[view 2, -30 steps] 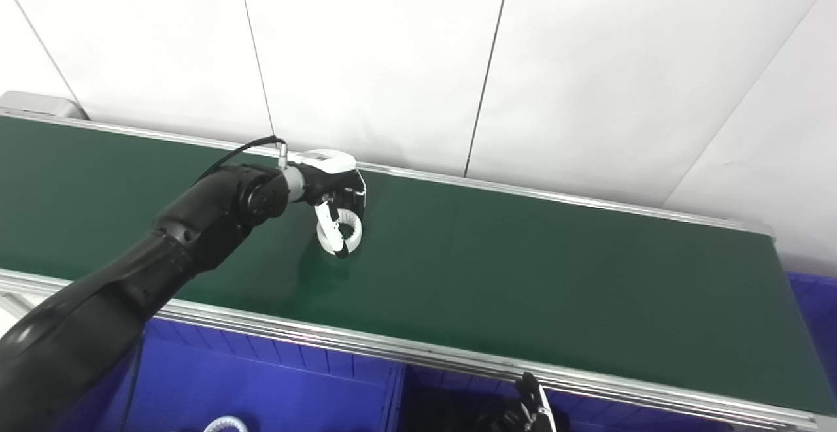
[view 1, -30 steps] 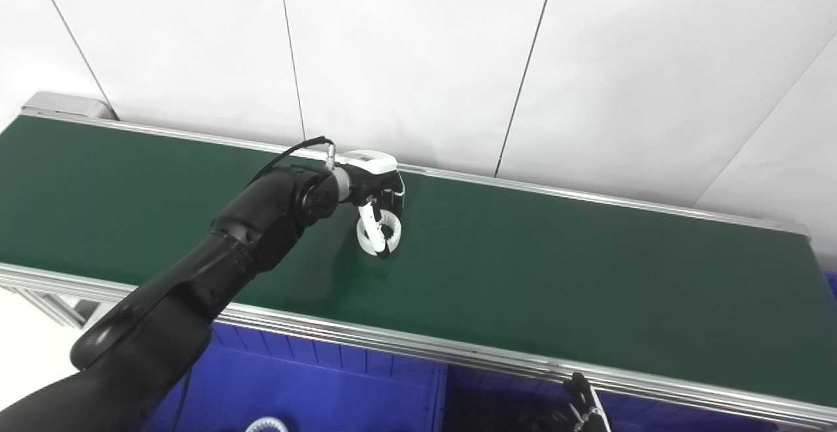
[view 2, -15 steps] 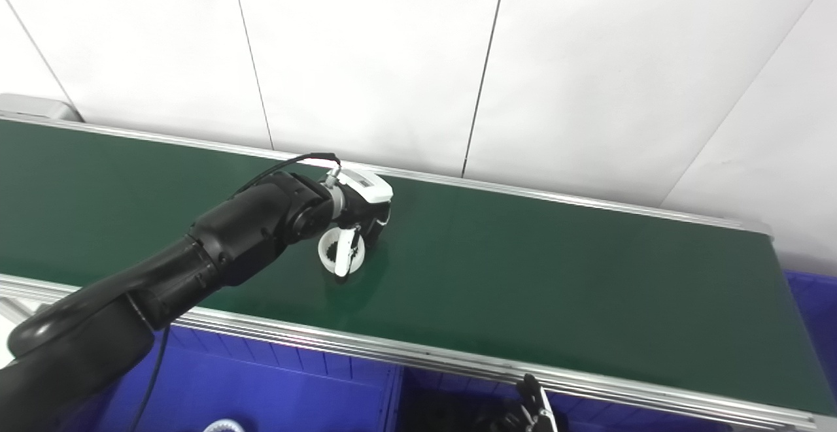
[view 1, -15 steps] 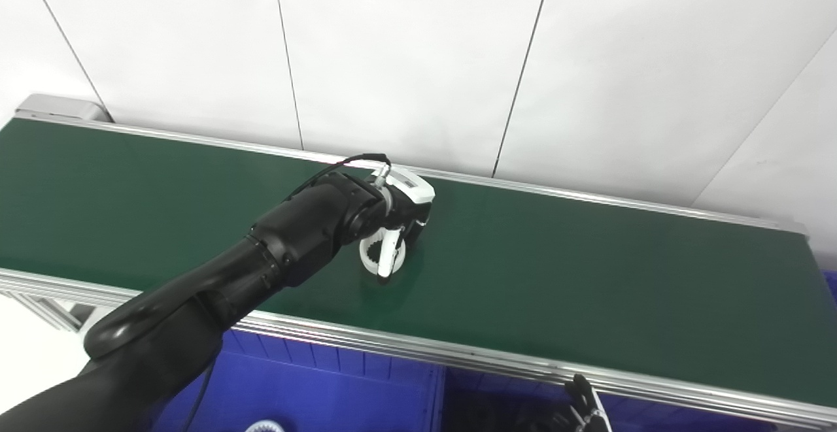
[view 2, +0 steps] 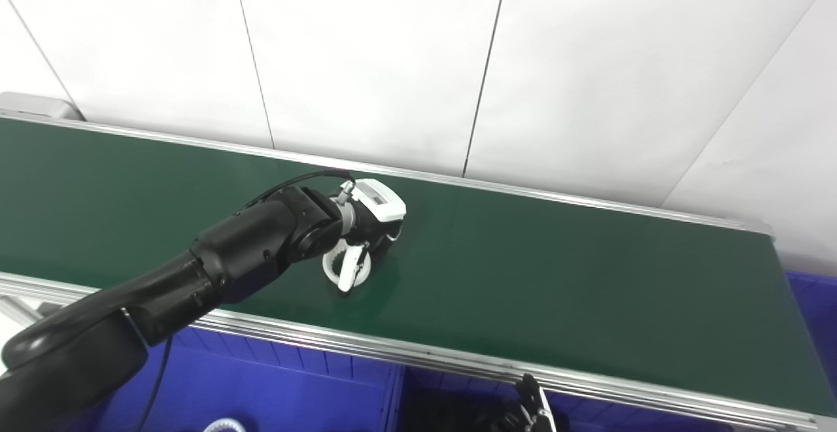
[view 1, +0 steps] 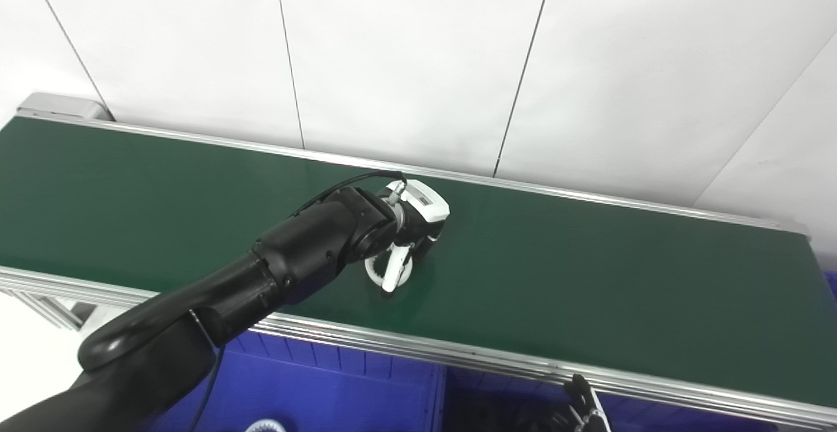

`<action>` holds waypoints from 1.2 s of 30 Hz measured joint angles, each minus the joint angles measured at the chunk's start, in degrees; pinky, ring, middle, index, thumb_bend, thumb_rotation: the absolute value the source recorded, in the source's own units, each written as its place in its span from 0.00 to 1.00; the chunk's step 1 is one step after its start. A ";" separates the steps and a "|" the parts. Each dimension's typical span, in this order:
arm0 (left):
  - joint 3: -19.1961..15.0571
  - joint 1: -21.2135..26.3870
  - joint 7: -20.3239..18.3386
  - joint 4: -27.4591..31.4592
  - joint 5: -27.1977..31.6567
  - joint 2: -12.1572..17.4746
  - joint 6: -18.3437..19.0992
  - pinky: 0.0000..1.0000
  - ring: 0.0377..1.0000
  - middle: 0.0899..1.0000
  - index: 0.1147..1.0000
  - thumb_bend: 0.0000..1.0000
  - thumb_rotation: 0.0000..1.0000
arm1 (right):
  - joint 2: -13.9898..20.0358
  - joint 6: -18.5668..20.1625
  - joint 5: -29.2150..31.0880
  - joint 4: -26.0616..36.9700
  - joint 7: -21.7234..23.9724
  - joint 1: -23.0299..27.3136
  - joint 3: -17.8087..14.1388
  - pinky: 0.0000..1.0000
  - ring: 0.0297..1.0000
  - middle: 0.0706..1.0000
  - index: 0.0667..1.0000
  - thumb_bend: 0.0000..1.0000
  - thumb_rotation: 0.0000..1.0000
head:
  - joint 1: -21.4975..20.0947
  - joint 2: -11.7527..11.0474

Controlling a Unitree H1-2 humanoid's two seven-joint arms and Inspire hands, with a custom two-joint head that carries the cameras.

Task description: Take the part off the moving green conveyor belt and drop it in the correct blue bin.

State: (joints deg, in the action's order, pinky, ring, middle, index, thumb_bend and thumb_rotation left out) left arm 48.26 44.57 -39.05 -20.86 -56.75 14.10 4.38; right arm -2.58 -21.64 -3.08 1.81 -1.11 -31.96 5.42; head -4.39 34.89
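Note:
A white toothed ring part (view 1: 375, 272) sits low over the green conveyor belt (view 1: 588, 275), near its middle. My left hand (view 1: 413, 232) reaches in over the front rail and is shut on the ring, with a white fingertip (view 1: 392, 275) across its face and the other fingers behind it. Whether the ring touches the belt is unclear. My right hand (view 1: 584, 406) shows only as black fingers pointing up below the belt's front rail at the bottom edge. They are spread and hold nothing.
Blue bins (view 1: 340, 396) stand below the belt's aluminium front rail (view 1: 497, 360), split by a divider (view 1: 437, 396). The left bin holds another white toothed ring (view 1: 265, 427). A further blue bin edge (view 1: 830, 285) shows at the far right. A white panelled wall backs the belt.
My left hand has carried the ring to the right and toward the belt's near edge, lower over the belt, and the wrist has turned. The right hand has stayed where it was.

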 measured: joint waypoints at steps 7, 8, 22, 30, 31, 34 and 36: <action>0.05 -1.07 -3.30 5.41 -1.28 1.07 -1.19 0.20 0.24 0.42 0.42 0.53 0.00 | 0.05 0.00 -0.19 -0.02 0.00 0.15 -0.01 0.86 0.87 0.93 0.95 0.77 0.99 | 0.35 0.26; -0.12 -1.23 -4.10 7.04 -1.36 1.11 -1.21 0.20 0.24 0.42 0.42 0.53 0.00 | 0.07 0.00 -0.19 -0.02 0.00 0.16 -0.02 0.86 0.87 0.93 0.95 0.77 0.99 | 0.35 0.26; -4.16 -3.25 -17.19 28.97 -2.23 3.38 -1.28 0.36 0.38 0.39 0.45 0.52 0.00 | 0.70 1.21 0.10 1.53 0.05 0.24 0.00 0.87 0.88 0.94 0.97 0.76 1.00 | 3.16 4.56; -7.00 -12.67 -25.19 40.81 -2.44 6.00 -1.03 0.49 0.45 0.40 0.45 0.52 0.00 | 1.60 4.30 2.08 5.09 0.38 -0.34 0.08 0.89 0.89 0.95 0.98 0.78 1.00 | 5.09 7.99; -7.14 -14.07 -26.57 41.92 -2.52 6.03 -1.00 0.49 0.46 0.40 0.45 0.52 0.00 | 1.79 5.33 2.34 5.89 0.43 -0.45 0.10 0.89 0.89 0.95 0.98 0.78 1.00 | 5.10 8.00; -7.51 -17.06 -29.97 44.29 -3.69 6.11 -1.00 0.49 0.46 0.42 0.44 0.52 0.00 | 2.42 6.92 3.15 7.46 1.10 -0.51 0.03 0.91 0.89 0.95 0.98 0.79 0.98 | 6.58 11.06; -8.45 -19.12 -31.11 46.19 -3.88 6.12 -0.99 0.50 0.48 0.44 0.42 0.52 0.00 | 3.00 8.06 4.31 9.03 1.64 -0.69 -0.06 0.92 0.90 0.95 0.98 0.79 0.97 | 6.94 11.68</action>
State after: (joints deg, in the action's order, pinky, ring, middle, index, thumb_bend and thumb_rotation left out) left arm 39.81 25.45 -70.16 25.32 -60.63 20.23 3.39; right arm 0.42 -13.59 1.23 10.83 0.53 -32.66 5.36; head 2.55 46.58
